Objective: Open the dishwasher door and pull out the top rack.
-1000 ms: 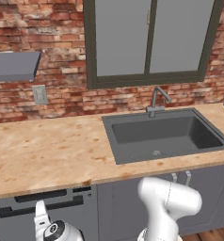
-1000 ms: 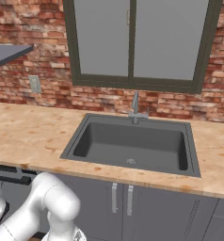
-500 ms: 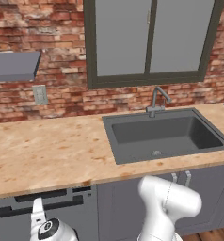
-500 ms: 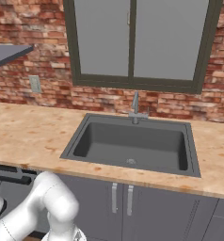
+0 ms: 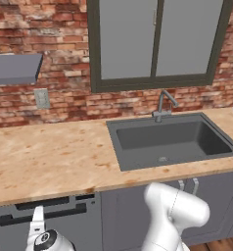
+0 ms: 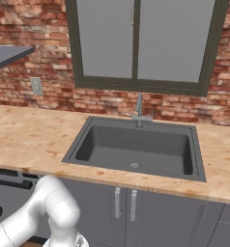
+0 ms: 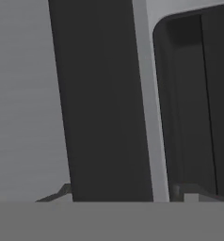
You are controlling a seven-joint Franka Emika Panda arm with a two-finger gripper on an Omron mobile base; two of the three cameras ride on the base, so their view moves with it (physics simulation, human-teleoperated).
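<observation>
Hand view: black bar handle [image 7: 104,99] of the dishwasher door [image 5: 50,215] (shut) fills the frame; finger state unclear.

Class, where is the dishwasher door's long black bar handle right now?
In the left base view, the long black bar handle runs across the dark grey dishwasher door at lower left, below the wooden countertop, left of the sink cabinet.

From behind the arm, my two base views look forward and down, left and right, sharing the worktop [image 5: 50,162], sink [image 6: 136,149] and window [image 5: 155,41]. My hand view sits very near the dishwasher door [image 7: 24,94], against its handle [image 7: 102,103].
</observation>
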